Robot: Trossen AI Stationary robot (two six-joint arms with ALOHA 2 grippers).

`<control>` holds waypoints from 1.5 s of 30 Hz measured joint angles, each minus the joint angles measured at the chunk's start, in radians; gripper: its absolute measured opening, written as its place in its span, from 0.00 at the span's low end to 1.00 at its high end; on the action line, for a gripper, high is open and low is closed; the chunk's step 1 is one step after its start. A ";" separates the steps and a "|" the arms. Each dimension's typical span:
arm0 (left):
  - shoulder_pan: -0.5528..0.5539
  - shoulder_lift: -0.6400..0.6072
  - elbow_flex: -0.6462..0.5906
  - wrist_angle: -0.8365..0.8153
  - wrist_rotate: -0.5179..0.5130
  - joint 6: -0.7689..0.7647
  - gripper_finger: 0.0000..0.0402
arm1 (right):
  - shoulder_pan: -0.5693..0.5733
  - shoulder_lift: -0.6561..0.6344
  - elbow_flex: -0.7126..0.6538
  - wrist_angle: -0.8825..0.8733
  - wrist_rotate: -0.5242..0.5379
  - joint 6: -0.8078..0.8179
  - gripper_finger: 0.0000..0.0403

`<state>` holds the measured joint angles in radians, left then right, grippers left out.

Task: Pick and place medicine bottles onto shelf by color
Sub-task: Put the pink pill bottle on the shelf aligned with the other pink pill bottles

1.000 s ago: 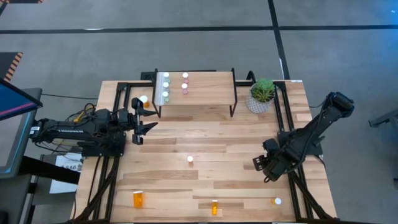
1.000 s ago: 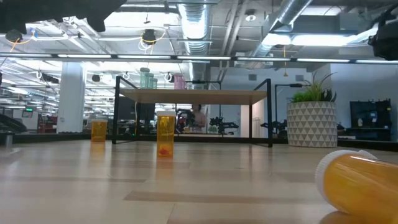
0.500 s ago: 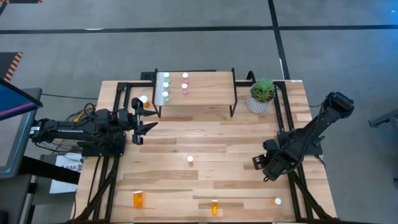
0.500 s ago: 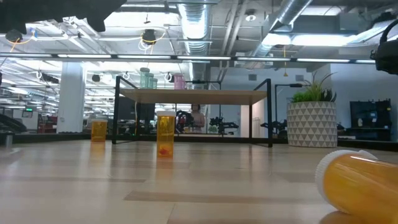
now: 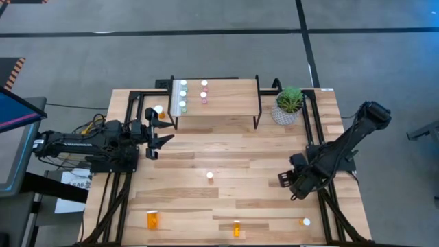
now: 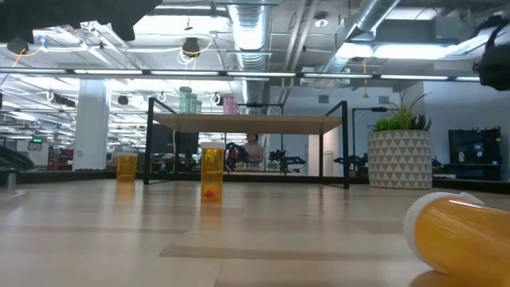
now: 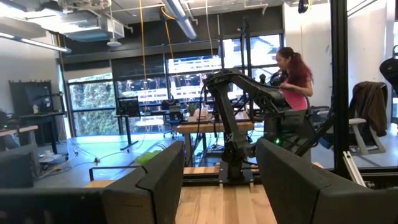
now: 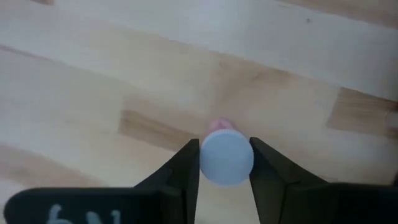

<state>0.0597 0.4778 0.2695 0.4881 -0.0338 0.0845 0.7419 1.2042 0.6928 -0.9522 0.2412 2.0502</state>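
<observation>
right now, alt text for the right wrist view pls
Looking down past the right gripper, its two dark fingers sit on either side of the white cap of a small bottle with a pink body, standing upright on the light wooden table. Nothing else is in frame.

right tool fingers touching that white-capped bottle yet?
Touching. In the right wrist view both fingers press against the sides of the bottle's white cap, no gap showing on either side.

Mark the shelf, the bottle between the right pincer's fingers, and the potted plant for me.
shelf [image 5: 226,103]: high view, bare plank top.
white-capped bottle [image 8: 226,158]: right wrist view, centre of its cap.
potted plant [image 5: 289,100]: high view, its leaves.
</observation>
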 joint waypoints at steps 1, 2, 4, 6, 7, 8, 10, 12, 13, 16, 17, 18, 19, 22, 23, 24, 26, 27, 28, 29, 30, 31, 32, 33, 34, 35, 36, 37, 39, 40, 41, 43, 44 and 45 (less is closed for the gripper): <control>0.000 0.000 0.000 0.000 0.000 0.000 0.47 | -0.008 -0.003 0.014 -0.005 0.008 -0.014 0.32; 0.000 0.000 0.000 0.000 0.000 0.000 0.47 | -0.019 -0.005 0.032 -0.013 0.019 -0.031 0.32; 0.000 0.000 0.000 0.000 0.000 0.000 0.47 | -0.055 -0.009 0.071 -0.033 0.052 -0.082 0.34; 0.000 0.000 0.000 0.000 0.000 0.000 0.47 | -0.110 -0.009 0.117 -0.043 0.083 -0.161 0.36; 0.000 0.000 0.000 0.000 0.000 0.000 0.47 | -0.146 -0.009 0.140 -0.044 0.097 -0.214 0.36; 0.000 0.000 0.000 0.000 0.000 0.000 0.47 | -0.183 -0.009 0.165 -0.043 0.107 -0.269 0.36; 0.000 0.000 0.000 0.000 0.000 -0.001 0.47 | -0.267 -0.009 0.213 -0.027 0.132 -0.399 0.36; 0.000 0.000 0.000 0.000 0.000 -0.004 0.47 | -0.357 -0.006 0.263 0.013 0.153 -0.549 0.36; 0.000 0.000 0.000 0.000 0.000 -0.009 0.47 | -0.406 -0.006 0.286 0.044 0.155 -0.630 0.35; 0.000 0.000 0.000 0.000 0.000 -0.019 0.47 | -0.546 -0.006 0.351 0.172 0.155 -0.878 0.35; 0.000 0.000 0.000 0.000 0.000 -0.019 0.47 | -0.589 -0.005 0.368 0.228 0.153 -0.955 0.35; 0.000 0.000 0.000 -0.001 0.000 -0.019 0.47 | -0.631 -0.005 0.385 0.284 0.142 -1.033 0.35; 0.000 0.000 0.000 -0.002 0.000 -0.020 0.47 | -0.671 -0.006 0.400 0.339 0.121 -1.103 0.35; 0.000 0.000 0.000 -0.006 0.000 -0.021 0.47 | -0.774 -0.006 0.435 0.474 0.058 -1.266 0.36; 0.000 0.000 0.000 -0.006 0.000 -0.021 0.47 | -0.802 -0.005 0.444 0.504 0.043 -1.304 0.37; 0.000 0.000 0.000 -0.006 0.000 -0.021 0.47 | -0.828 -0.004 0.453 0.526 0.029 -1.339 0.37; 0.000 0.000 0.000 -0.007 0.000 -0.021 0.47 | -0.874 0.015 0.479 0.556 0.008 -1.390 0.37; 0.000 0.000 0.000 -0.009 -0.003 -0.021 0.47 | -0.892 0.028 0.494 0.555 -0.008 -1.409 0.37; 0.000 0.000 0.000 -0.010 -0.007 -0.021 0.47 | -0.911 0.045 0.510 0.545 -0.023 -1.427 0.37; 0.000 0.000 0.000 -0.011 -0.011 -0.021 0.47 | -0.927 0.069 0.535 0.547 -0.044 -1.446 0.37; 0.000 0.000 0.000 -0.013 -0.019 -0.021 0.47 | -0.940 0.097 0.564 0.555 -0.071 -1.465 0.37; 0.000 0.000 0.000 -0.014 -0.028 -0.021 0.47 | -0.950 0.126 0.593 0.549 -0.096 -1.484 0.37; 0.000 0.000 0.000 -0.014 -0.032 -0.021 0.47 | -0.960 0.157 0.626 0.537 -0.120 -1.502 0.37; 0.000 0.000 0.000 -0.017 -0.033 -0.021 0.47 | -0.971 0.189 0.662 0.523 -0.143 -1.520 0.37; 0.000 0.000 0.000 -0.021 -0.035 -0.021 0.47 | -0.982 0.223 0.702 0.504 -0.161 -1.539 0.37; 0.000 0.000 0.000 -0.025 -0.035 -0.021 0.47 | -0.990 0.256 0.742 0.483 -0.172 -1.558 0.37; 0.000 0.000 0.000 -0.028 -0.036 -0.021 0.47 | -0.998 0.288 0.786 0.460 -0.181 -1.577 0.37; 0.000 0.000 0.000 -0.029 -0.036 -0.021 0.47 | -1.007 0.318 0.831 0.429 -0.189 -1.597 0.37; 0.000 0.000 0.000 -0.029 -0.036 -0.021 0.47 | -1.025 0.382 0.923 0.377 -0.197 -1.632 0.37; 0.000 0.000 0.000 -0.029 -0.036 -0.023 0.47 | -1.032 0.413 0.970 0.343 -0.204 -1.647 0.37; 0.000 0.000 0.000 -0.030 -0.037 -0.026 0.47 | -1.040 0.445 1.016 0.310 -0.212 -1.665 0.37; 0.000 0.000 0.000 -0.033 -0.039 -0.026 0.47 | -1.053 0.507 1.111 0.249 -0.221 -1.701 0.37; 0.000 0.000 0.000 -0.035 -0.039 -0.026 0.47 | -1.057 0.539 1.156 0.218 -0.221 -1.721 0.37; 0.000 0.000 0.000 -0.036 -0.040 -0.026 0.47 | -1.061 0.568 1.202 0.191 -0.222 -1.738 0.37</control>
<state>0.0597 0.4778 0.2695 0.4520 -0.0735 0.0586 -0.3189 1.7726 1.8947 -0.7607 0.0193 0.3122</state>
